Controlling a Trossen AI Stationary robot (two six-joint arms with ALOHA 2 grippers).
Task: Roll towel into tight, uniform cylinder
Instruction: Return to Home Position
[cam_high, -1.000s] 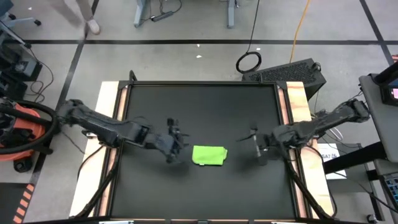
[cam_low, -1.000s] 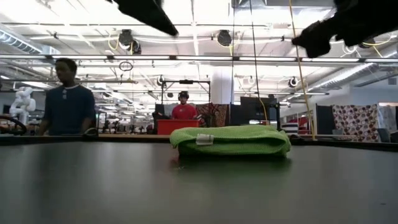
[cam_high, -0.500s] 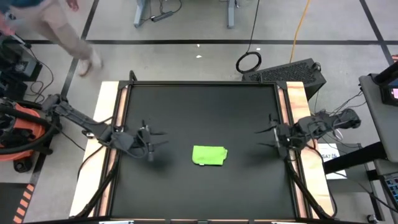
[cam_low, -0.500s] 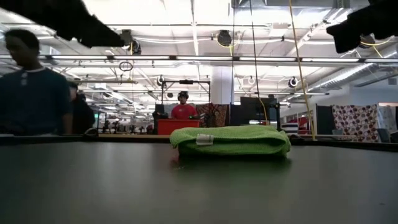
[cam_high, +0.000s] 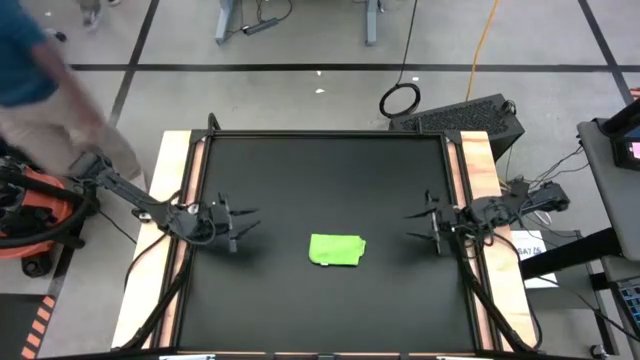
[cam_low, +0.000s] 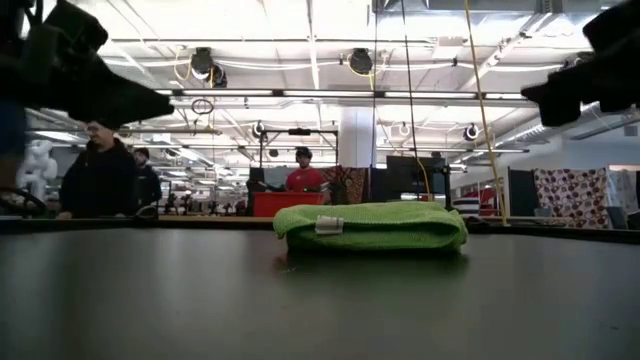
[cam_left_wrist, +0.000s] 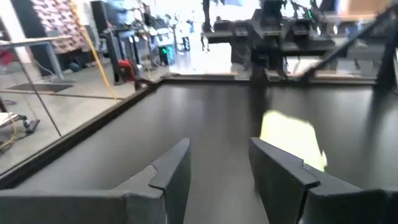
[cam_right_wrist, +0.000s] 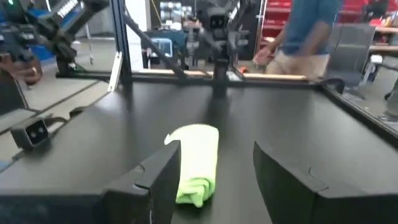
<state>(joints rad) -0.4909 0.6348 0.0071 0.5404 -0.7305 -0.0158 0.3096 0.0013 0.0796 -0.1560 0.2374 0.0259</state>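
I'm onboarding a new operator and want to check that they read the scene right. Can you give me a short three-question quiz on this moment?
1. True or false: the towel touches neither the left gripper nor the right gripper.
2. The towel is: A) spread out flat; B) a compact bundle on the black mat; C) hanging from a gripper.
3. Fill in: both grippers' fingers are ____.
Key: 1 true; 2 B; 3 open.

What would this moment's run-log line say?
towel: flattish roll, centre of black mat, free | left gripper: open, empty, near mat's left edge | right gripper: open, empty, near mat's right edge
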